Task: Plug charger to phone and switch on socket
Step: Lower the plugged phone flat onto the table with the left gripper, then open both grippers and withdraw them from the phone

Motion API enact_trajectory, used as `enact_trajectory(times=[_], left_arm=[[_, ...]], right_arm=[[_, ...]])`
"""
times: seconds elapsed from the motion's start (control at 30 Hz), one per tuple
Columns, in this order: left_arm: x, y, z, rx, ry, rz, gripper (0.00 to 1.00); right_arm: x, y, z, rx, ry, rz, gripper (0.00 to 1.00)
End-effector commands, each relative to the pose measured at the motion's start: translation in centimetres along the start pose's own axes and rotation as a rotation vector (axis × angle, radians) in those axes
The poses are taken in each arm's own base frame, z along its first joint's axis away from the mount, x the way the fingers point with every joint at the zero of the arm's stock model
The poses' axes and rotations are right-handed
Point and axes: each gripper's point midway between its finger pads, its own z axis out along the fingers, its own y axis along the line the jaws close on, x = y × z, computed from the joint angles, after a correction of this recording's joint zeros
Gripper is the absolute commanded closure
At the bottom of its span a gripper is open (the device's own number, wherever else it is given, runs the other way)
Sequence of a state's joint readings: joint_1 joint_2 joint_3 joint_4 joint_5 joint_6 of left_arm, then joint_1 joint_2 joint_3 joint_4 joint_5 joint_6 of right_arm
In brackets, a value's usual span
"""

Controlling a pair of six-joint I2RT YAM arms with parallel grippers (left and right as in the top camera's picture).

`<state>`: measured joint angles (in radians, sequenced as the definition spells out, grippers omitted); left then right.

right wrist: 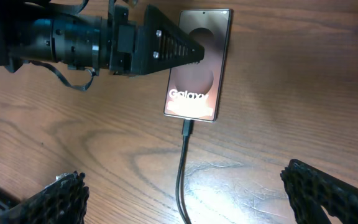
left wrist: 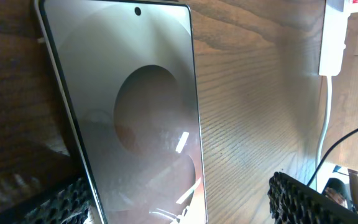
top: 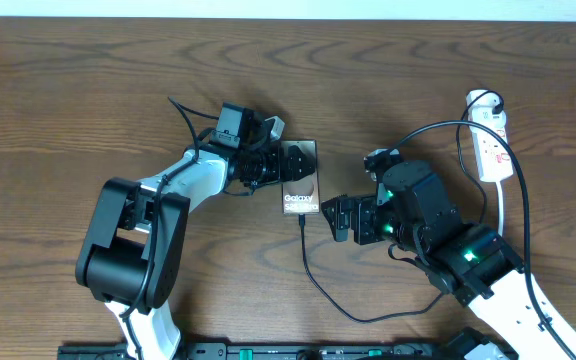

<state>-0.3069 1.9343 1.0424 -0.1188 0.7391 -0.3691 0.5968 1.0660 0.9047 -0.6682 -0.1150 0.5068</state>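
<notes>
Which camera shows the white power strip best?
Overhead: the socket shows whole, red marks and all. The left wrist view catches only one end and its white cord; the right wrist view misses it.

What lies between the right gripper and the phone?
Only bare table; shown in overhead view.

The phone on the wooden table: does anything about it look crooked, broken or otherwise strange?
Nothing stands out. The rectangular phone lies flat on the wooden table, no cracks visible, with the thin black charger cable running straight into its lower end. The open left hand reaches over its side edge.
</notes>
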Motion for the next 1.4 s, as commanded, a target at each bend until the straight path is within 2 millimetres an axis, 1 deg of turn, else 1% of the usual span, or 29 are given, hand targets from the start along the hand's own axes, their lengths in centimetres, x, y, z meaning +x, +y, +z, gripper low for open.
enact_trajectory(times=[0.0,0.13,0.2,0.57,0.8,0.9,0.93,0.97,1.0,1.03,1.13,1.2,1.23,1.3,1.33,1.37], left_arm=[[3.7,9.9,1.5,-0.339,0.046,-0.118,0.07],[3.7,9.9,1.5,-0.345,0.044,-0.118,0.07],[3.6,10.3,1.4,-0.365,0.037,-0.116,0.07],[3.3,10.8,1.1,-0.386,0.025,-0.120,0.07],[3.1,12.2,-0.1,-0.399,0.016,-0.174,0.07],[4.2,12.9,-1.1,-0.419,0.055,-0.231,0.07],[4.6,13.1,-1.5,-0.426,0.068,-0.248,0.07],[4.8,13.1,-2.0,-0.431,0.077,-0.256,0.07],[5.0,13.1,-2.5,-0.434,0.084,-0.256,0.07],[4.9,12.6,-3.4,-0.433,0.090,-0.221,0.07],[4.4,10.7,-5.5,-0.431,0.075,-0.130,0.07],[3.9,9.3,-7.6,-0.448,0.036,-0.096,0.07],[3.6,8.5,-8.8,-0.459,0.010,-0.082,0.07],[3.1,6.9,-11.1,-0.479,-0.051,-0.050,0.07],[2.6,5.2,-13.9,-0.500,-0.128,-0.011,0.07],[2.5,4.2,-15.3,-0.507,-0.170,0.008,0.07]], right_arm=[[-1.0,-0.3,-0.3,0.025,-0.035,-0.013,0.01],[-1.1,-0.6,-0.4,0.043,-0.045,-0.013,0.01],[-1.1,-0.6,-0.4,0.043,-0.045,-0.013,0.01],[-1.1,-0.6,-0.4,0.043,-0.045,-0.013,0.01],[-1.2,-0.6,-0.4,0.043,-0.046,-0.013,0.01],[-1.3,-0.8,-0.4,0.060,-0.055,-0.013,0.01],[-1.5,-1.1,-0.4,0.076,-0.064,-0.013,0.04],[-1.7,-1.6,-0.5,0.103,-0.079,-0.013,0.17],[-2.0,-2.1,-0.6,0.130,-0.093,-0.012,0.27],[-2.3,-2.7,-0.7,0.166,-0.113,-0.011,0.44],[-2.6,-3.2,-0.9,0.190,-0.128,-0.005,0.68],[-2.8,-3.4,-1.0,0.193,-0.133,0.002,0.82],[-2.9,-3.6,-1.1,0.196,-0.136,0.007,0.89],[-3.2,-3.8,-1.6,0.200,-0.150,0.016,0.98],[-3.6,-4.4,-2.5,0.217,-0.169,0.040,0.99],[-3.9,-5.0,-3.1,0.239,-0.182,0.072,0.99]])
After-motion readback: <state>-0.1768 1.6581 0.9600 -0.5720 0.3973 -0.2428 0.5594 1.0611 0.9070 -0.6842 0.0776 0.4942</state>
